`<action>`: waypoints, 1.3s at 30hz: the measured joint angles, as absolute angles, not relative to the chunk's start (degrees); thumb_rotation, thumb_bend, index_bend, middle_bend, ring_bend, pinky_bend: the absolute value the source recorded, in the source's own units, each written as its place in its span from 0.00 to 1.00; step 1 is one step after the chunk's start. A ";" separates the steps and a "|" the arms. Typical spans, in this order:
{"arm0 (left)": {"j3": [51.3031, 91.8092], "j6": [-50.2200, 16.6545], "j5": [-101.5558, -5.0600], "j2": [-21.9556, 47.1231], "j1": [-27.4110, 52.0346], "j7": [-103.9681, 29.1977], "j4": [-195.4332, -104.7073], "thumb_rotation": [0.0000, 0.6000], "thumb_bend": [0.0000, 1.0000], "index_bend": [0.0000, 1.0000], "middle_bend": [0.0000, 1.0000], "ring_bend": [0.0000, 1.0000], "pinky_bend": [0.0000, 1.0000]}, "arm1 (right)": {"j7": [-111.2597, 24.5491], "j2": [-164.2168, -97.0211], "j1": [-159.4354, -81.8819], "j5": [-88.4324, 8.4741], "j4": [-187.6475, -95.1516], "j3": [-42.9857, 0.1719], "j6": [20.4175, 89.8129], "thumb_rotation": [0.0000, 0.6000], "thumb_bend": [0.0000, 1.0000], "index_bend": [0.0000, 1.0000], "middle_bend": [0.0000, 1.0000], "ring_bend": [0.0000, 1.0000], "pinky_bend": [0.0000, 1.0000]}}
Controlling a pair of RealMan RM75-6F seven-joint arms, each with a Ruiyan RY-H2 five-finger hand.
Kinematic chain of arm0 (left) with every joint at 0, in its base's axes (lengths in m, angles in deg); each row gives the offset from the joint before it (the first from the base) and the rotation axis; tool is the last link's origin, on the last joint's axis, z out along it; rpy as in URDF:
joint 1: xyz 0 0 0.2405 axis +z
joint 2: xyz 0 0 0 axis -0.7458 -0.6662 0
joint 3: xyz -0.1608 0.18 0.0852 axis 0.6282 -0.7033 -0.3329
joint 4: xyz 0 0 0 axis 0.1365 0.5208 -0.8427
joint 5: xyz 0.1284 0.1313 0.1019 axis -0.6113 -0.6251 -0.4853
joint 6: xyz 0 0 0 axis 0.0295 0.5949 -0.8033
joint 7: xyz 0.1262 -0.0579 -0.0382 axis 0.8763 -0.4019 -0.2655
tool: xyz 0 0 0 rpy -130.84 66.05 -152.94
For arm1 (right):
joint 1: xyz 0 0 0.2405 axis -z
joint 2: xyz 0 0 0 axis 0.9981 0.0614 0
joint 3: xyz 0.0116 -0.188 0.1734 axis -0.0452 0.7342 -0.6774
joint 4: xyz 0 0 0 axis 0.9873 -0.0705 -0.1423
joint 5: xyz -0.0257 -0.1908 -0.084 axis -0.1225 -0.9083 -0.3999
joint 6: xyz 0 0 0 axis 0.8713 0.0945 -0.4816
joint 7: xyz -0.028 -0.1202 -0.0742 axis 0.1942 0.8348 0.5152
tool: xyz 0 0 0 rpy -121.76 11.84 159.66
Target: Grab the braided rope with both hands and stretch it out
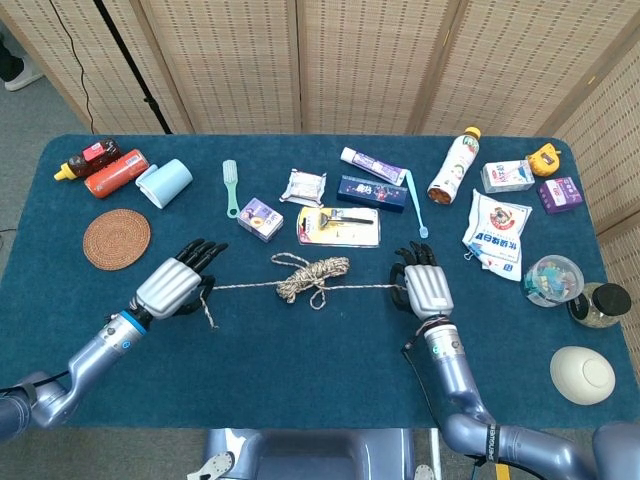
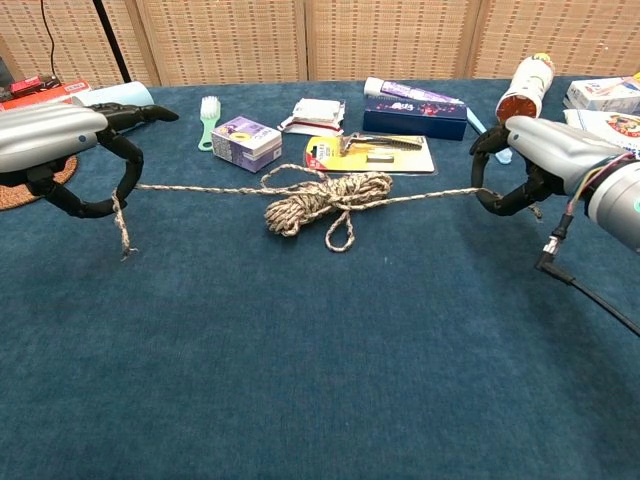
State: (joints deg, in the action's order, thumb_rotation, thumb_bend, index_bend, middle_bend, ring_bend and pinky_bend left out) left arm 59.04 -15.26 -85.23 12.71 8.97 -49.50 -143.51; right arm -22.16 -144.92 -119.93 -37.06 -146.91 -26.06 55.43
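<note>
**Braided rope held taut between two robot hands**

The left hand (image 1: 172,285), silver-backed with black fingers, is curled around one end of the beige-and-brown braided rope (image 2: 318,200); a short frayed tail hangs below its fingers (image 2: 95,207). The right hand (image 2: 535,160), of the same build, pinches the opposite end between its curled fingers and thumb. Both hands are raised just above the dark blue cloth-covered table (image 1: 300,350), and the rope runs in a nearly straight line from one to the other. Midway between the hands, a bundle of coils and one small loop remains bunched, resting on the table. Beyond the bundle, further from both hands, lie a yellow-backed blister card holding a razor (image 1: 338,226) and a small purple box (image 1: 260,218). A round woven rattan coaster (image 1: 116,238) sits just outside the left hand. A white printed pouch (image 1: 496,232) lies outward of the right hand, towards the far edge.
</note>
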 measured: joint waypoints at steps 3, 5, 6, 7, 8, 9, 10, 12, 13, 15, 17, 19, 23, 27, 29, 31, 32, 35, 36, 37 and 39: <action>59.42 -14.82 -84.77 11.78 9.53 -49.72 -143.56 1.00 0.45 0.68 0.00 0.00 0.00 | -22.32 -144.17 -119.78 -37.21 -147.12 -26.21 55.70 1.00 0.52 0.71 0.20 0.02 0.00; 59.69 -14.45 -84.50 11.10 9.95 -49.87 -143.62 1.00 0.45 0.68 0.01 0.00 0.00 | -22.46 -143.59 -119.67 -37.31 -147.35 -26.32 55.86 1.00 0.52 0.71 0.20 0.02 0.00; 59.81 -14.32 -84.39 10.84 10.12 -49.92 -143.65 1.00 0.45 0.68 0.01 0.00 0.00 | -22.54 -143.35 -119.61 -37.34 -147.47 -26.36 55.92 1.00 0.52 0.71 0.21 0.02 0.00; 59.94 -14.17 -84.24 10.47 10.33 -49.99 -143.68 1.00 0.45 0.68 0.01 0.00 0.00 | -22.62 -143.01 -119.52 -37.38 -147.59 -26.42 56.05 1.00 0.52 0.71 0.21 0.02 0.00; 60.02 -14.06 -84.14 10.14 10.50 -50.02 -143.72 1.00 0.45 0.68 0.01 0.00 0.00 | -22.69 -142.74 -119.46 -37.41 -147.70 -26.46 56.12 1.00 0.52 0.71 0.21 0.02 0.00; 60.09 -13.94 -84.08 9.81 10.67 -50.05 -143.77 1.00 0.45 0.68 0.01 0.00 0.00 | -22.77 -142.48 -119.39 -37.43 -147.81 -26.49 56.16 1.00 0.52 0.71 0.21 0.02 0.00; 60.19 -13.75 -83.98 9.37 10.94 -50.06 -143.83 1.00 0.45 0.68 0.01 0.00 0.00 | -22.85 -142.17 -119.31 -37.47 -147.94 -26.52 56.24 1.00 0.52 0.71 0.21 0.02 0.00; 60.33 -13.46 -83.82 8.73 11.36 -50.08 -143.94 1.00 0.45 0.68 0.01 0.00 0.00 | -23.00 -141.74 -119.18 -37.54 -148.09 -26.56 56.39 1.00 0.52 0.71 0.21 0.03 0.00; 60.40 -13.30 -83.72 8.40 11.61 -50.09 -144.01 1.00 0.45 0.68 0.01 0.00 0.00 | -23.10 -141.54 -119.10 -37.59 -148.17 -26.58 56.49 1.00 0.52 0.71 0.21 0.03 0.00; 60.51 -13.07 -83.55 7.85 11.97 -50.09 -144.06 1.00 0.45 0.69 0.02 0.00 0.00 | -23.29 -141.20 -118.96 -37.65 -148.24 -26.61 56.66 1.00 0.52 0.71 0.21 0.03 0.00; 60.65 -12.76 -83.23 7.05 12.53 -50.10 -144.10 1.00 0.45 0.69 0.02 0.00 0.00 | -23.54 -140.71 -118.74 -37.72 -148.34 -26.64 56.88 1.00 0.52 0.71 0.21 0.03 0.00; 60.78 -12.53 -82.85 6.19 13.16 -50.16 -144.13 1.00 0.45 0.69 0.02 0.00 0.00 | -23.77 -140.20 -118.51 -37.82 -148.47 -26.60 57.05 1.00 0.52 0.71 0.21 0.03 0.00; 61.12 -12.12 -82.06 4.75 14.28 -50.40 -144.16 1.00 0.45 0.69 0.02 0.00 0.00 | -24.42 -139.36 -118.00 -38.01 -148.74 -26.53 57.42 1.00 0.52 0.71 0.22 0.03 0.00; 61.44 -11.78 -81.57 3.78 15.05 -50.49 -144.14 1.00 0.45 0.69 0.03 0.00 0.00 | -24.99 -138.66 -117.56 -38.14 -148.93 -26.51 57.77 1.00 0.52 0.71 0.22 0.03 0.00; 61.64 -11.59 -81.28 3.22 15.50 -50.52 -144.14 1.00 0.45 0.69 0.03 0.00 0.00 | -25.29 -138.27 -117.29 -38.25 -149.07 -26.53 58.10 1.00 0.52 0.71 0.22 0.04 0.00; 61.86 -11.40 -80.99 2.75 15.88 -50.55 -144.14 1.00 0.45 0.69 0.03 0.00 0.00 | -25.52 -137.93 -117.04 -38.37 -149.19 -26.55 58.42 1.00 0.53 0.71 0.22 0.04 0.00; 61.92 -11.37 -80.89 2.61 15.99 -50.58 -144.14 1.00 0.45 0.69 0.03 0.00 0.00 | -25.57 -137.85 -116.99 -38.39 -149.23 -26.56 58.47 1.00 0.52 0.71 0.22 0.04 0.00; 62.19 -11.27 -80.46 2.03 16.46 -50.63 -144.15 1.00 0.45 0.69 0.03 0.00 0.00 | -25.81 -137.39 -116.71 -38.48 -149.38 -26.57 58.76 1.00 0.52 0.72 0.22 0.04 0.00; 62.29 -11.23 -80.28 1.84 16.65 -50.64 -144.15 1.00 0.45 0.69 0.03 0.00 0.00 | -25.95 -137.18 -116.55 -38.54 -149.44 -26.57 58.90 1.00 0.53 0.71 0.22 0.04 0.00; 62.40 -11.17 -80.06 1.58 16.93 -50.66 -144.12 1.00 0.45 0.69 0.03 0.00 0.00 | -26.10 -136.90 -116.35 -38.59 -149.50 -26.56 59.11 1.00 0.53 0.71 0.22 0.04 0.00; 62.55 -11.12 -79.77 1.17 17.33 -50.67 -144.05 1.00 0.45 0.69 0.03 0.00 0.00 | -26.32 -136.48 -116.04 -38.64 -149.60 -26.56 59.37 1.00 0.53 0.72 0.22 0.04 0.00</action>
